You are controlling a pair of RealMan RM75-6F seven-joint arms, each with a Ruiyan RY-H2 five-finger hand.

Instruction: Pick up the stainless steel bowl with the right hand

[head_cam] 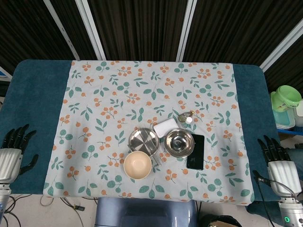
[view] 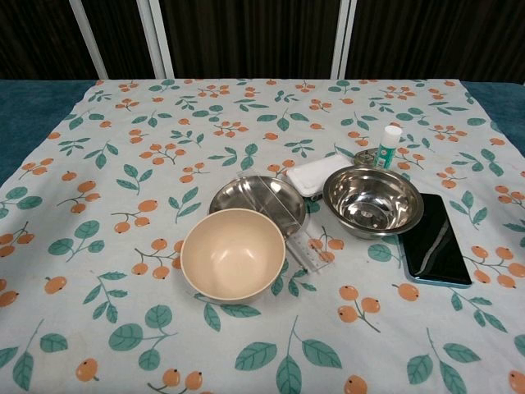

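Floral tablecloth [head_cam: 118,85]: stainless steel bowl [view: 372,199] beside phone [view: 432,241].

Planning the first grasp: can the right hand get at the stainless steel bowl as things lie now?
Probably yes. The right hand is held open above the table's right edge, and the stainless steel bowl sits upright and empty. But the black phone lies against its right side, so coming in from above looks safer.

beige bowl [view: 232,254], steel plate [view: 257,200], black phone [view: 432,240]

Robot lab setup, floral tablecloth [head_cam: 118,94] over blue-padded table [head_cam: 38,94], dark slatted wall panels [head_cam: 137,28], loose cables [head_cam: 66,204] on floor
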